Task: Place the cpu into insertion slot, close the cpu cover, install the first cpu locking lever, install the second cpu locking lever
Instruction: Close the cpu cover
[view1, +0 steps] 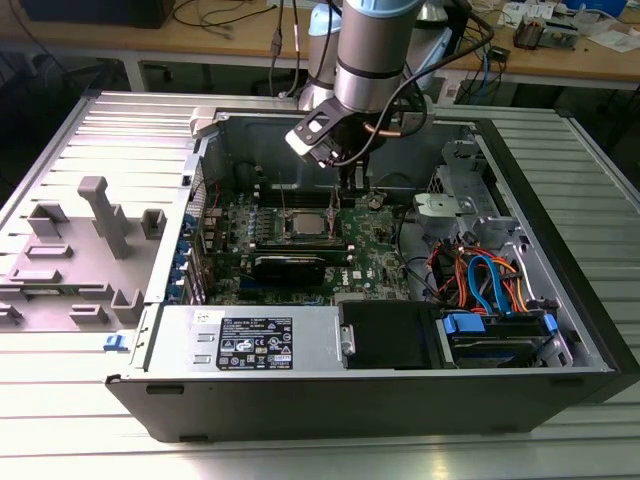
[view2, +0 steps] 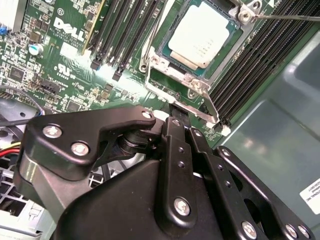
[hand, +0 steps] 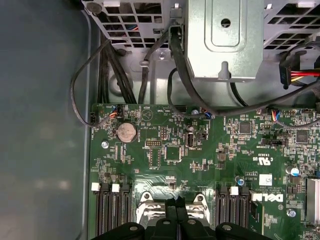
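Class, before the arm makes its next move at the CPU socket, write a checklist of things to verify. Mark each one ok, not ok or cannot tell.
1. The cpu lies flat in the insertion slot: ok.
2. The cpu cover lies down around the chip: ok.
3. The thin locking lever is latched under its hook: cannot tell.
4. The gripper sits at the socket's edge, off the chip: ok.
5. The black cables lie beyond the motherboard, away from the gripper: ok.
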